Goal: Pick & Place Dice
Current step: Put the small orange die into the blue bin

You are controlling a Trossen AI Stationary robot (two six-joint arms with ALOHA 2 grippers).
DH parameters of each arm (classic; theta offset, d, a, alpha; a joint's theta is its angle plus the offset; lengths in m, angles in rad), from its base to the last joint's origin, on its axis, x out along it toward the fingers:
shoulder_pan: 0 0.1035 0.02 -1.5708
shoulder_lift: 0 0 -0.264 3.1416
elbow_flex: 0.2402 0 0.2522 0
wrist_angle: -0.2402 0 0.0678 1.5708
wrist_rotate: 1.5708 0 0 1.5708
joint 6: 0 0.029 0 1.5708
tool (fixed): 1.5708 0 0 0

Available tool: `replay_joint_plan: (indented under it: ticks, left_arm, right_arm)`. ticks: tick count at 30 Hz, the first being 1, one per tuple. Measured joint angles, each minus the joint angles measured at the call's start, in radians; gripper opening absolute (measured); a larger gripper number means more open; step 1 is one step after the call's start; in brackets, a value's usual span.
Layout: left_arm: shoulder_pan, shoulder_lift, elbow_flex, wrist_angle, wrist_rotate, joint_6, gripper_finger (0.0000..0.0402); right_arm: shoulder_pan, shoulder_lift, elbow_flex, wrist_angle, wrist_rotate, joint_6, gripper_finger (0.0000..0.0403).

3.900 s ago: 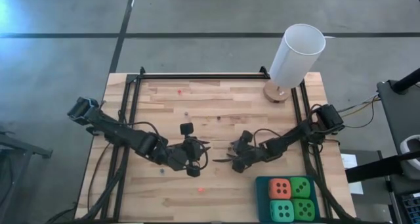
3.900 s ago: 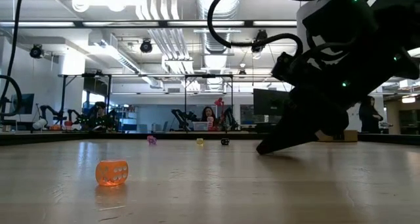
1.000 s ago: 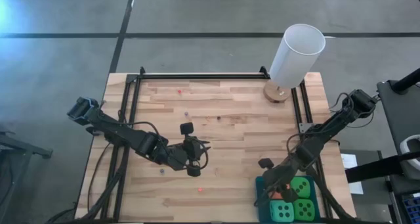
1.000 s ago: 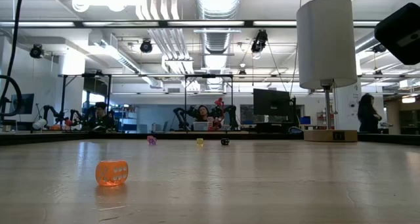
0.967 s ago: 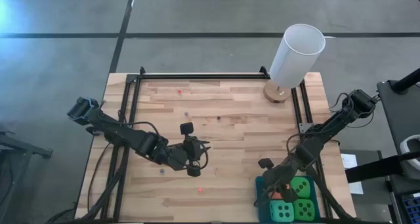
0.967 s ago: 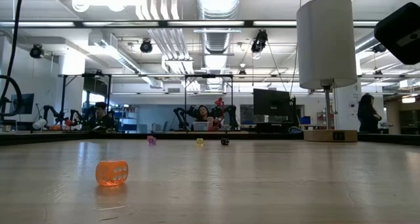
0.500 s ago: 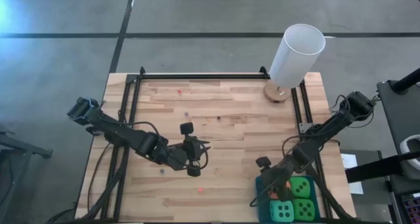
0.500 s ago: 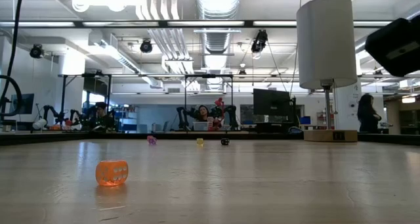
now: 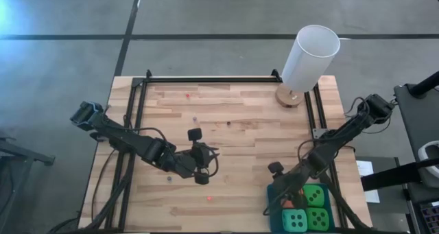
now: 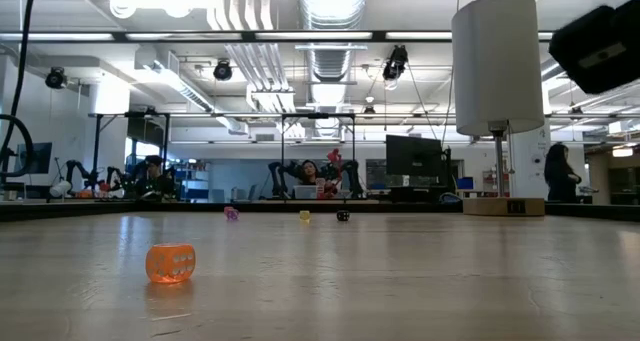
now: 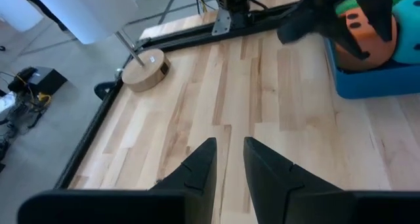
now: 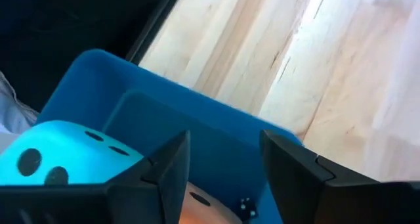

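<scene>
Right hand (image 9: 284, 198) is down in the blue tray (image 9: 273, 190) at the tabletop's (image 9: 240, 103) near right corner, over the orange-red die (image 11: 365, 28). Its fingers (image 12: 167, 161) are over that die, spread narrower than it; can't tell if they touch it. 2 green dice (image 9: 315, 195) and the turquoise die (image 9: 295, 221) sit in the same tray. Left hand (image 9: 211, 158) hangs well above mid-tabletop, fingers (image 11: 200, 165) a narrow gap apart, holding nothing. White cylinder (image 9: 309, 57) stands at the far right corner.
</scene>
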Motion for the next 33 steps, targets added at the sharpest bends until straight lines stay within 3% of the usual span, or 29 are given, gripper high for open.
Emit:
replay_joint_plan:
  ticks: [4, 10, 16, 24, 33]
  left_arm:
    - [-0.003, 0.000, 0.000, -0.064, 0.041, -0.032, 0.0079]
    - [-0.007, 0.009, 0.000, -0.183, 0.248, -0.166, 0.0079]
    - [-0.015, 0.027, -0.071, -0.155, 0.392, -0.209, 0.0079]
    - [-0.043, 0.028, -0.287, 0.160, 0.524, -0.239, 0.0079]
    - [-0.110, 0.088, -0.430, 0.452, 0.559, -0.276, 0.0079]
  right_arm:
    - [-0.014, -0.019, 0.038, -0.011, 0.000, -0.059, 0.0171]
    - [-0.019, -0.040, 0.070, -0.010, 0.017, -0.198, 0.0162]
    - [-0.027, -0.043, 0.071, -0.008, 0.107, -0.254, 0.0153]
    - [-0.030, -0.043, 0.071, -0.003, 0.180, -0.264, 0.0143]
    - [-0.030, -0.042, 0.070, 0.031, 0.182, -0.261, 0.0143]
